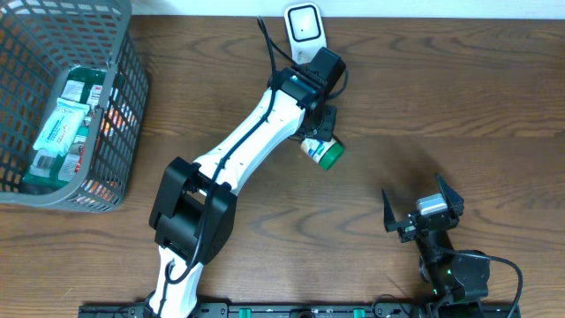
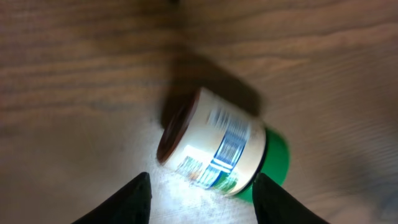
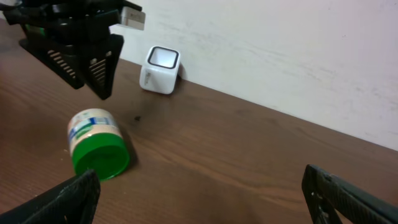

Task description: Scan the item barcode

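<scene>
Jaws of the left gripper point(image 2: 202, 186) were seen parted, with nothing held between them, and the gripper was poised just above the jar point(image 2: 217, 146), clear of it. The jar was found lying on its side on the table point(image 1: 441, 115), green lid point(image 2: 277, 158) turned towards the robot, barcode point(image 2: 231, 146) shown on the upper flank. Trouble was judged likely right there: a round body on bare wood could be set rolling by one finger landing first, and the code could be turned under. If the jar were gripped across the label, the bars might be masked by a pad. The scanner point(image 1: 303, 25) was placed well apart at the far edge, so a poor carry angle could mean no read. The right gripper point(image 1: 424, 212) was parked wide open and empty, and the basket point(image 1: 124, 106) was left far off.
</scene>
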Controlling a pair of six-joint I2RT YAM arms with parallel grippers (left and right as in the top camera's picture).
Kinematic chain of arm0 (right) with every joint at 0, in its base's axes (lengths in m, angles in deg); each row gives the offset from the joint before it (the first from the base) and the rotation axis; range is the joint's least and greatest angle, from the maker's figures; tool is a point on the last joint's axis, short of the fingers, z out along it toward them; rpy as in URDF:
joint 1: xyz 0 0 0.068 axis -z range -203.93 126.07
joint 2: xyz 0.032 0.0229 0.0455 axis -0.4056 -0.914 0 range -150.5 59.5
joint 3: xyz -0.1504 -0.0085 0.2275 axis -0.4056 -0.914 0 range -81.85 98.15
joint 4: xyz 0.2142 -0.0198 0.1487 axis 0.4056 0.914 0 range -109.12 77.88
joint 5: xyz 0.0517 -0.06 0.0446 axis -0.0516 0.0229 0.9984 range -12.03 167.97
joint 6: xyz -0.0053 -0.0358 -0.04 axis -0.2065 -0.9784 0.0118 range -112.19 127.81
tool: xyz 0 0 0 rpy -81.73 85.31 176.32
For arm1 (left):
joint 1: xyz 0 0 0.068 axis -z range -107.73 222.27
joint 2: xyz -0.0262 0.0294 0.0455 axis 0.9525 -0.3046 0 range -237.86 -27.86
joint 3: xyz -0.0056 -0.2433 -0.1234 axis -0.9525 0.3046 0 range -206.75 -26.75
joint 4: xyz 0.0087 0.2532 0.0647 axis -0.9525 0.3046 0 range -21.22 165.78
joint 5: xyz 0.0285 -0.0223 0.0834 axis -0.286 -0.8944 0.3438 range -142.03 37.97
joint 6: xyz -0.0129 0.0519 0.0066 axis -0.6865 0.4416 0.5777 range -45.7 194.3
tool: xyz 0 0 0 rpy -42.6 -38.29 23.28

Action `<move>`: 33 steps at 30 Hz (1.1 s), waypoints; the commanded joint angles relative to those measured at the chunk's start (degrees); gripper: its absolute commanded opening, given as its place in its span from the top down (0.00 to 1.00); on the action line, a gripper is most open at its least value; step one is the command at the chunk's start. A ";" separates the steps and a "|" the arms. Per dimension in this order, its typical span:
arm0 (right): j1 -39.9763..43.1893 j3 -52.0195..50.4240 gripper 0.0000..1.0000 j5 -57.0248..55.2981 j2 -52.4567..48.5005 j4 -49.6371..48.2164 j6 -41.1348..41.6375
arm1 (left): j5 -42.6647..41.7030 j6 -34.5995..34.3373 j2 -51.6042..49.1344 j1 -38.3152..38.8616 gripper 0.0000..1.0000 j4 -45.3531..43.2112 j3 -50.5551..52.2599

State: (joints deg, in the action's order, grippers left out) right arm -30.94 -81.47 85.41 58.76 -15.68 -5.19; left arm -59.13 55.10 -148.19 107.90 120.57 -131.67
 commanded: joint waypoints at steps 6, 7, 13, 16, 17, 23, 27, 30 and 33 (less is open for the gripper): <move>-0.92 -0.07 0.01 -0.35 0.24 0.24 0.72 | 2.38 -2.75 -1.57 -0.20 0.35 -3.50 0.85; -0.92 -0.07 0.01 -0.35 0.24 0.24 0.72 | 3.52 -2.75 -2.03 -0.17 0.35 -3.76 0.85; -0.92 -0.07 0.01 -0.35 0.24 0.24 0.72 | 5.18 -2.71 -4.92 -0.20 0.38 -3.91 0.85; -0.92 -0.07 0.01 -0.35 0.24 0.24 0.72 | 5.20 -2.47 -5.05 -0.20 0.40 -3.19 0.85; -0.92 -0.07 0.01 -0.35 0.24 0.24 0.72 | 5.20 -2.47 -5.05 -0.20 0.40 -3.04 0.85; -0.92 -0.07 0.01 -0.35 0.24 0.24 0.72 | 5.44 -2.47 -5.05 -0.24 0.40 -3.54 0.90; -0.92 -0.07 0.01 -0.35 0.24 0.24 0.72 | 5.64 -2.49 -5.05 -0.24 0.40 -3.28 0.90; -0.92 -0.07 0.01 -0.35 0.24 0.24 0.72 | 5.68 -2.47 -5.05 -0.24 0.40 -1.16 0.90; -0.92 -0.07 0.01 -0.35 0.24 0.24 0.72 | 6.71 -2.47 -5.05 -0.26 0.40 1.18 0.90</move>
State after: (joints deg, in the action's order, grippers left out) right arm -30.94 -81.47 85.41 58.76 -15.66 -5.19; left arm -54.56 52.89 -152.91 107.90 120.31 -131.21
